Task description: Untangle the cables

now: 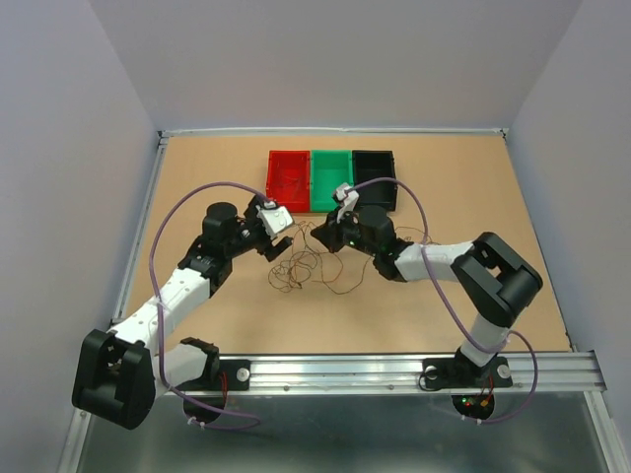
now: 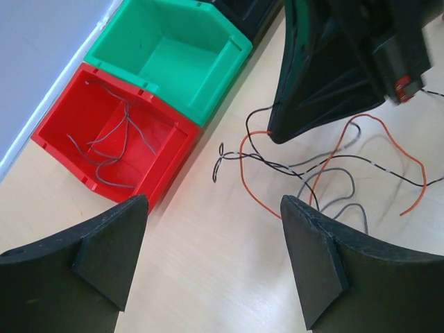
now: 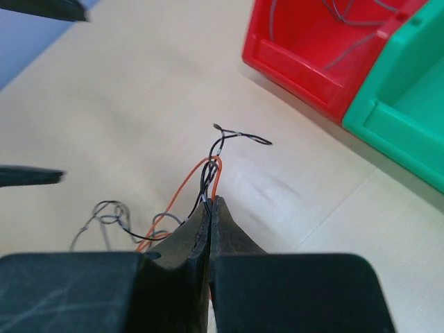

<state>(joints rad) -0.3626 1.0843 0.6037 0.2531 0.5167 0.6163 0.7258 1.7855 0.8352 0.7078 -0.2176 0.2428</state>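
Observation:
The cables (image 1: 311,266) are thin orange, black and grey wires in loose loops on the table between the two arms. My right gripper (image 3: 210,199) is shut on an orange loop and a black wire (image 3: 215,163) of the cables; in the top view it (image 1: 328,236) sits at the clump's upper right. My left gripper (image 2: 214,208) is open and empty above bare table, with the cables (image 2: 326,166) ahead to its right; in the top view it (image 1: 276,241) is at the clump's upper left.
A red bin (image 1: 289,179) holding grey wires (image 2: 111,142), a green bin (image 1: 331,177) and a black bin (image 1: 375,175) stand in a row behind the cables. Lilac cables (image 1: 434,266) run along the arms. A metal rail (image 1: 394,370) borders the near edge.

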